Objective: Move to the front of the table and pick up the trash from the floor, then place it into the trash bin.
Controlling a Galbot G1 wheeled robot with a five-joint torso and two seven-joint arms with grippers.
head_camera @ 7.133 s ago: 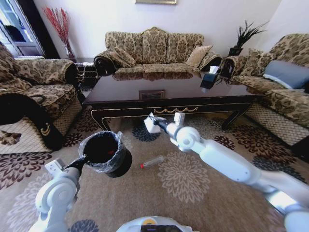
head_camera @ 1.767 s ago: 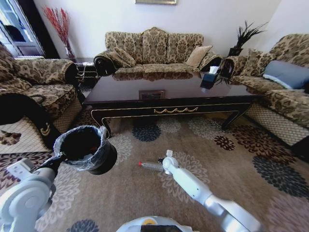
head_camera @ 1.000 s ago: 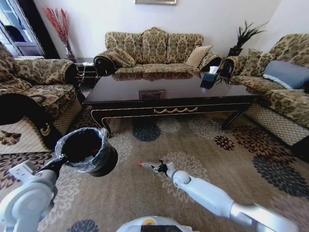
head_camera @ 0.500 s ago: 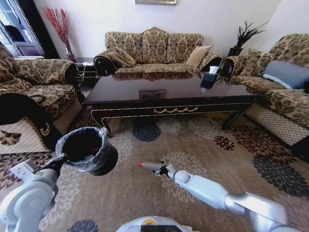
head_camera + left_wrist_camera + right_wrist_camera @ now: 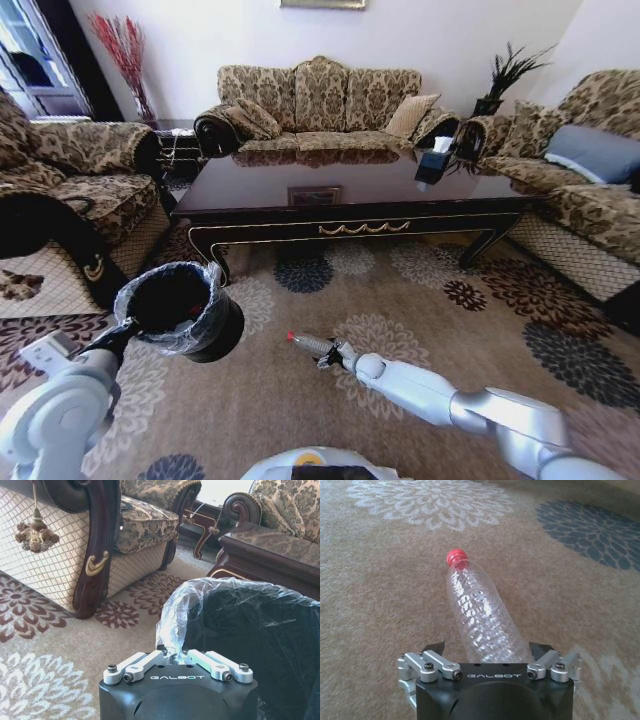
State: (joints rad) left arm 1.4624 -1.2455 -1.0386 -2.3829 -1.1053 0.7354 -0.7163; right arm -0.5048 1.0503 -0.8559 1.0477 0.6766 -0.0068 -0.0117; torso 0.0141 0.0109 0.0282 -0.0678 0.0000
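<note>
**Robot reaches for a plastic bottle on a patterned carpet while holding a bin**

A living room with three floral-patterned sofas set around a long, glossy dark wood table with gold trim. The floor in front of the table is beige carpet patterned with large round flower medallions in cream, brown and navy.

On the robot's left side, the left arm holds up a small round black trash bin lined with a crinkly clear plastic bag. The bin hangs above the carpet, in front of the table's left end. In the left wrist view, the left gripper is pinched tight on the bag-covered rim of the bin, with a sofa's dark wooden leg behind it.

On the robot's right side, the right arm stretches low and forward over the carpet. Its right gripper sits at the base end of the trash, a clear plastic bottle with a red cap. The bottle lies on its side on the carpet, to the right of the bin and in front of the table's middle.

In the right wrist view, the gripper's fingers are spread wide, one on each side of the bottle's base, without pressing on it. The red cap points away from the gripper.
</note>
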